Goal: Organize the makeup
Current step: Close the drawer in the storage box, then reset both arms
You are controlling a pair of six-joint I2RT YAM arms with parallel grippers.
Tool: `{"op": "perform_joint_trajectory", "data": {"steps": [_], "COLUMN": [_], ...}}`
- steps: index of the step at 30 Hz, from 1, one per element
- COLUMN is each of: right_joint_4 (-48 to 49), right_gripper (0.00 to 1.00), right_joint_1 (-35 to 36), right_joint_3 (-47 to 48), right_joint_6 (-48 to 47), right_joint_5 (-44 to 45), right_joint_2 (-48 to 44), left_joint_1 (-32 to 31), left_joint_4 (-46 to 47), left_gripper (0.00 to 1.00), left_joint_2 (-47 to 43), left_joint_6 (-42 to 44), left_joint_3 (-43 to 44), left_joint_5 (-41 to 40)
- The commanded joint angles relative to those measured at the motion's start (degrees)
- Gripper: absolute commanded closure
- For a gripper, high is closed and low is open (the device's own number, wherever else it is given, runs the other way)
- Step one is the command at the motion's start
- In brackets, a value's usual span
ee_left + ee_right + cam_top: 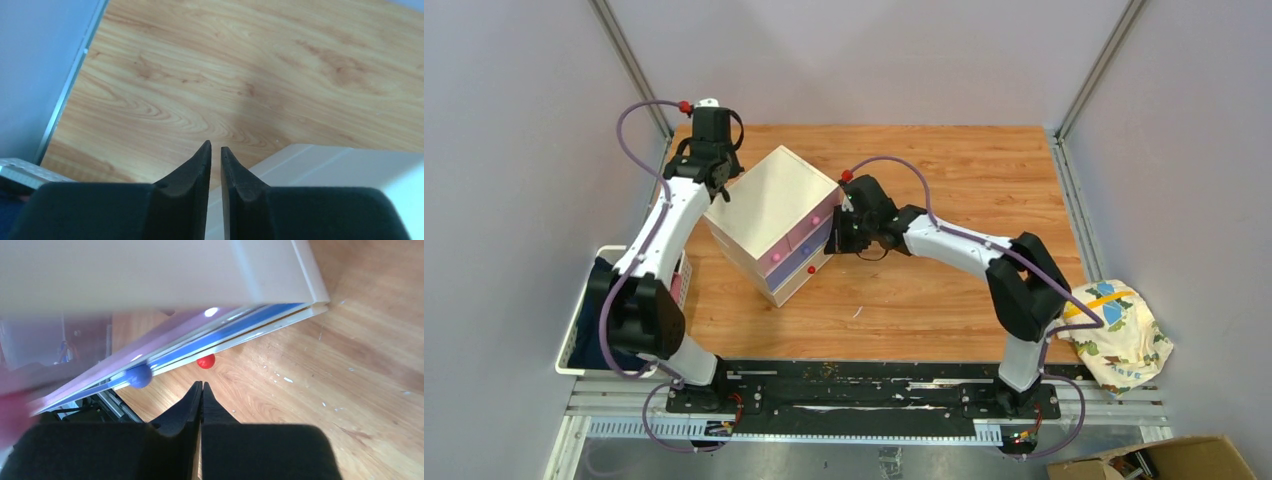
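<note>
I see the left claw [215, 146] at the far left corner of the cream box [769, 195]; its two black fingers [192, 172] stand a little apart, with a thin gap between them and nothing in that gap; below it in the left wrist view is the wooden surface [944, 290] and a white corner of the box at the lower right. Whether this claw touches the box, I cannot tell.

The right claw [201, 385] is at the front of the box, at the right end of the drawer faces; its fingers [185, 407] are pressed together and they clamp nothing. In the right wrist view the tips point at a red knob [205, 361] of the lowest drawer and are just short of it; a blue knob [139, 376] is near, a little to the left; the box fills the upper part of that view.

The box stands turned at an angle near the middle of the surface; from above its drawers [799, 250] look pink and purple, and if one is pulled out, I cannot tell.

The makeup I cannot find in any of the three views, so I cannot say where it is. A white basket [574, 320] sits at the left edge beside the left arm, with something dark blue inside that I cannot make out; a printed cloth bundle [1119, 335] lies off the right edge; a carton [1164, 460] is in the near right corner.
</note>
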Motion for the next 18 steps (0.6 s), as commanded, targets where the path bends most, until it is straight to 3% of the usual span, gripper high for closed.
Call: {"op": "perform_joint_trajectory", "data": {"steps": [1, 4, 10, 14, 18], "right_joint_4": [-4.0, -5.7, -10.6, -11.9, -12.7], "right_gripper": [0.97, 0.95, 0.94, 0.91, 0.9], "right_joint_1": [1.1, 1.3, 1.7, 2.6, 2.8], "right_joint_3": [-1.3, -2.7, -4.6, -6.4, -7.5], "right_joint_6": [-8.3, -10.3, -13.4, -15.4, -16.0], "right_joint_5": [7.8, 11.3, 20.9, 26.8, 30.6], "right_joint_2": [-6.5, -10.5, -19.0, -25.4, -29.4], "left_joint_1": [-0.8, -0.8, -0.9, -1.1, -1.3], "left_joint_4": [-3.1, -3.3, -3.2, -0.6, 1.0], "left_gripper": [0.75, 0.68, 0.67, 0.68, 0.65], "left_joint_2": [-10.3, -15.5, -28.5, -38.3, -45.1], "left_joint_6": [-0.6, -0.3, 0.5, -0.5, -1.7], "left_joint_3": [1.6, 1.8, -2.1, -10.2, -16.9], "left_joint_5": [-3.2, -2.6, 1.7, 10.2, 13.4]}}
